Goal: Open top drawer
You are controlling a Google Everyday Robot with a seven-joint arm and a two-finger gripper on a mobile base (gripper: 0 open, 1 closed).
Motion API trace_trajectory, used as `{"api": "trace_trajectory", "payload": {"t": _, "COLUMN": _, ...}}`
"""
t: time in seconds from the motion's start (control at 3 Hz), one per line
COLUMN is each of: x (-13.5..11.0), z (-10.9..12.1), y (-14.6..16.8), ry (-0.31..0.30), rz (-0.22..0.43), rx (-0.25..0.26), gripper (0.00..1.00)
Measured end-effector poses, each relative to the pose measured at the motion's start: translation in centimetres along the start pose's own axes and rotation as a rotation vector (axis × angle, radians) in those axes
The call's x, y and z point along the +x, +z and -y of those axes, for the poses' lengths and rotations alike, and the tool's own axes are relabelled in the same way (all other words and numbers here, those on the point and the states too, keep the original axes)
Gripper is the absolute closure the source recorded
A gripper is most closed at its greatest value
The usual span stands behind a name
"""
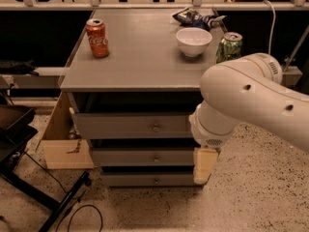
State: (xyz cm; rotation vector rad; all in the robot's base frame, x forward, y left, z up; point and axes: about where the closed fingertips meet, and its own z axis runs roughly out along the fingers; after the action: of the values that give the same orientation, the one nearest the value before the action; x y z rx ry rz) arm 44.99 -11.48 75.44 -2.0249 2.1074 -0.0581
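Observation:
The top drawer (pixel 125 125) is the widest grey front of three under the grey cabinet top (pixel 140 66), with a small round metal knob (pixel 155 128) at its middle. A dark gap lies above it. Two narrower drawer fronts (pixel 145 156) sit below. My white arm (pixel 246 100) comes in from the right and covers the right ends of the drawer fronts. My gripper (pixel 205 166) hangs below the arm as a cream piece, in front of the lower drawers' right end, lower than the top knob and to its right.
On the cabinet top stand a red cola can (pixel 97 37), a white bowl (pixel 193 41), a green can (pixel 229 46) and a snack bag (pixel 195 17). A cardboard box (pixel 65 146) leans at the cabinet's left. A black stand and cable (pixel 53 202) lie on the speckled floor.

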Motion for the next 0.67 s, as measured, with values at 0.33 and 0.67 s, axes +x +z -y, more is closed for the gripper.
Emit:
{"api": "trace_trajectory", "payload": {"t": 0.33, "x": 0.4, "z": 2.7, "y": 1.8, "ry": -0.013, "rz": -0.019, "rx": 0.009, "gripper": 0.00}}
{"api": "trace_trajectory", "payload": {"t": 0.67, "x": 2.3, "z": 7.3, "y": 4.6, "ry": 0.016, "rz": -0.032, "rx": 0.015, "gripper": 0.00}}
